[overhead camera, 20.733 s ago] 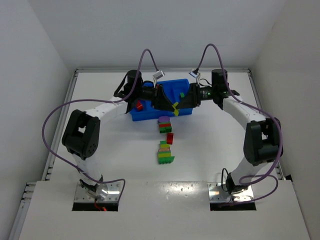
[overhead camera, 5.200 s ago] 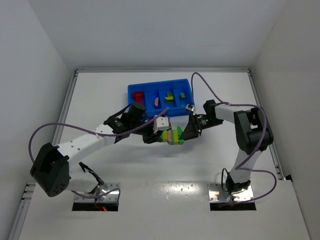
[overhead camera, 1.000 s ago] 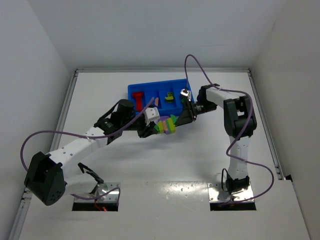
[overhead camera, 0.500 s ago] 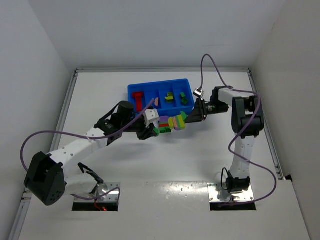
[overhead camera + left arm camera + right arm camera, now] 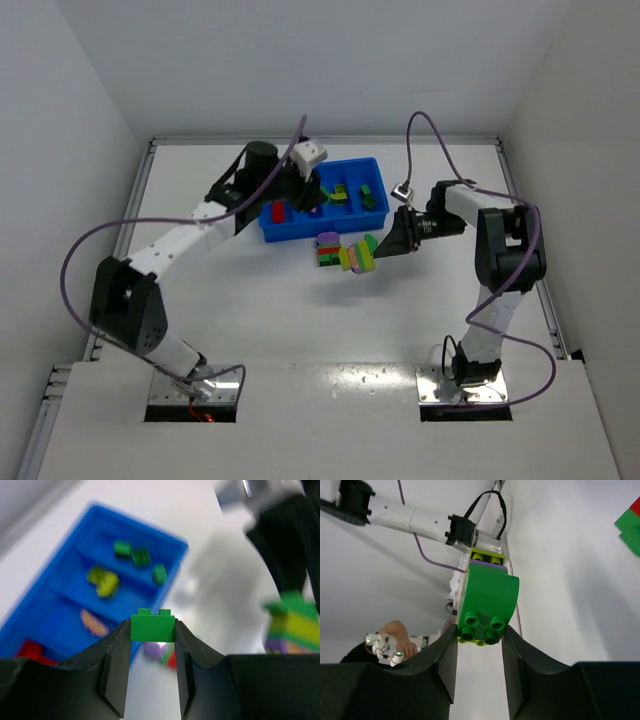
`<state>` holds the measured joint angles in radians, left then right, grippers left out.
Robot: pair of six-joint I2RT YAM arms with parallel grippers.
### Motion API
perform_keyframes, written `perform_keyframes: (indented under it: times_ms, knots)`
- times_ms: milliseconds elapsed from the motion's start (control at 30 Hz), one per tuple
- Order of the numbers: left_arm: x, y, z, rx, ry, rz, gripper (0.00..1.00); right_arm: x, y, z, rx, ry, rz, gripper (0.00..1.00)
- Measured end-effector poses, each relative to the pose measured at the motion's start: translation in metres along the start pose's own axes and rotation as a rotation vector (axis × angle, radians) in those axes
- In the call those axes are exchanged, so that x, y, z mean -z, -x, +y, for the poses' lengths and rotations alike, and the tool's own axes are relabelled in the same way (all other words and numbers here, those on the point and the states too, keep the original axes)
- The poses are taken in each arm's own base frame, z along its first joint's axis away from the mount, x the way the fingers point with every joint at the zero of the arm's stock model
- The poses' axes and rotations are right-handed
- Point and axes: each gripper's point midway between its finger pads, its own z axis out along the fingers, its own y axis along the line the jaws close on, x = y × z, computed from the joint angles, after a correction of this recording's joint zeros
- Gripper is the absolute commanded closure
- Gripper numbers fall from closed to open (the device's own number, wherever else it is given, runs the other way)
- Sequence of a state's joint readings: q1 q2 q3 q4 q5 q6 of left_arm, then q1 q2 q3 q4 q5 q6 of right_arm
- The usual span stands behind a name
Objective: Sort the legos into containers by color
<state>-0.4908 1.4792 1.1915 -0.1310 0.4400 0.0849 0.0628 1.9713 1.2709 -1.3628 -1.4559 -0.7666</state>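
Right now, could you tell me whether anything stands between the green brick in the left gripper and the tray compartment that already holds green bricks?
Nothing visible does. The left gripper holds the green brick above the tray, whose end compartment with green bricks lies open; the right gripper and its stack sit aside.

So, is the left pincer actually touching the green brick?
Touching. The left wrist view shows the green brick clamped between the fingers of the left pincer, each pressed flush against a side with no gap.
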Motion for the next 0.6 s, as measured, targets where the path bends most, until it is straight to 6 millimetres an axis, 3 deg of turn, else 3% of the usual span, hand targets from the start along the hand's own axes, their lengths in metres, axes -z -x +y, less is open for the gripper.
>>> perform_keyframes:
  times_ms: [100,233,333,467,600]
  knots:
    - [-0.034,0.042,0.020,0.024,-0.002,-0.062,1.00,0.002,-0.015,0.004,-0.001,-0.012,0.005,0.99]
    - [-0.083,0.065,0.040,0.063,-0.029,-0.092,1.00,0.011,-0.040,0.002,-0.040,-0.043,0.012,0.99]
    - [-0.120,0.054,0.047,0.093,-0.054,-0.063,1.00,0.017,-0.053,0.000,-0.051,-0.068,0.015,0.99]
    - [-0.164,0.022,0.049,0.131,-0.080,0.000,1.00,0.021,-0.067,0.001,-0.041,-0.090,0.031,0.99]
    - [-0.188,-0.002,0.050,0.150,-0.086,0.042,0.93,0.021,-0.073,0.002,-0.026,-0.098,0.047,0.99]
